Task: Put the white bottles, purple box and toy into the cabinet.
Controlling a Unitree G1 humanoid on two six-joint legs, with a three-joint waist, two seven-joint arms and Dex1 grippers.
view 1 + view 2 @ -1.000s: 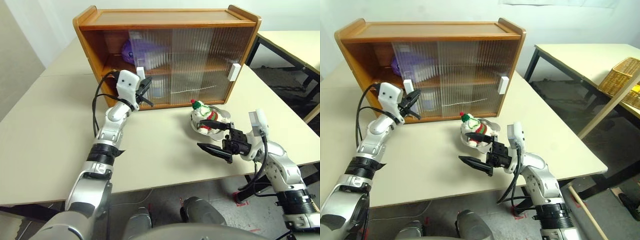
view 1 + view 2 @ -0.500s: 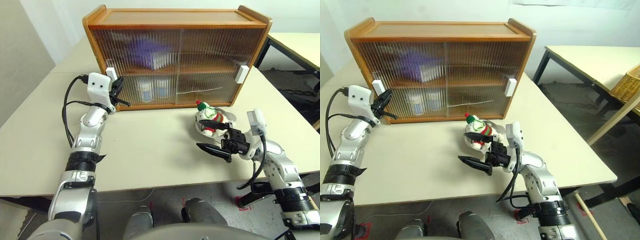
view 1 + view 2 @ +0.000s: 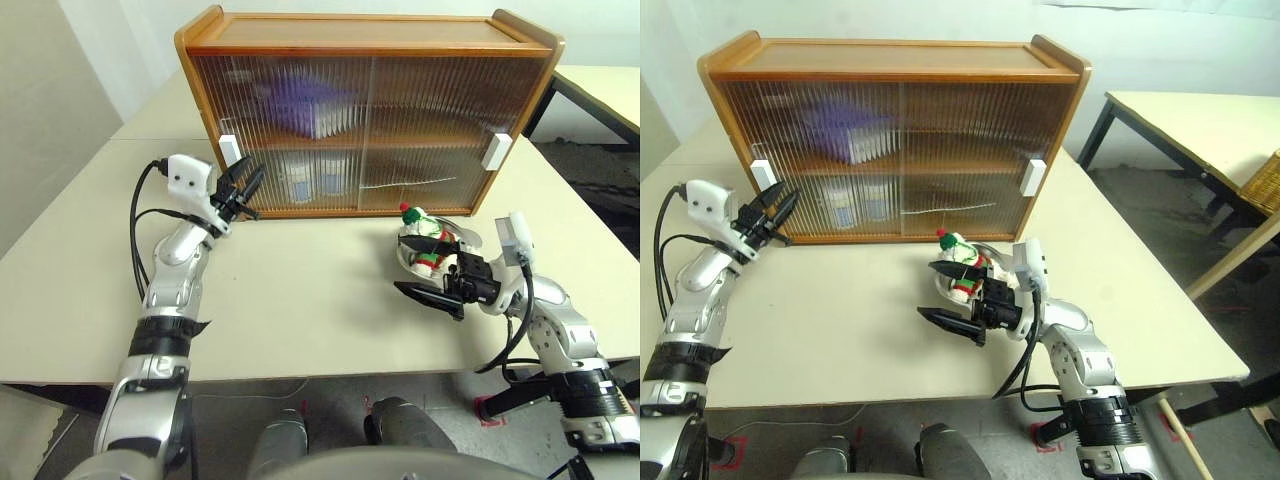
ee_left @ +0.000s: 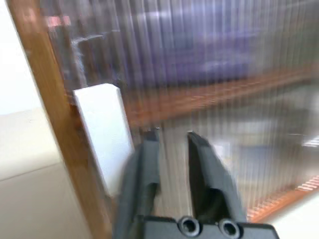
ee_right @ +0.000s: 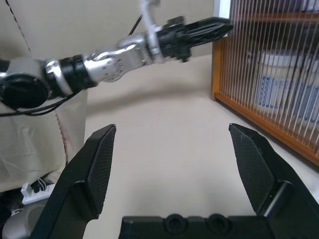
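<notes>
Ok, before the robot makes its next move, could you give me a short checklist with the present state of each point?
1. Purple box on the upper shelf of the cabinet: ok.
2. White bottles on the lower shelf: ok.
3. Toy in the cabinet: not ok, it sits in the metal bowl on the table.
4. Sliding doors open for the toy: not ok, both cover the front.
5. Right gripper open, empty: ok.
6. Left gripper free of the white handle: ok, slightly open.
</notes>
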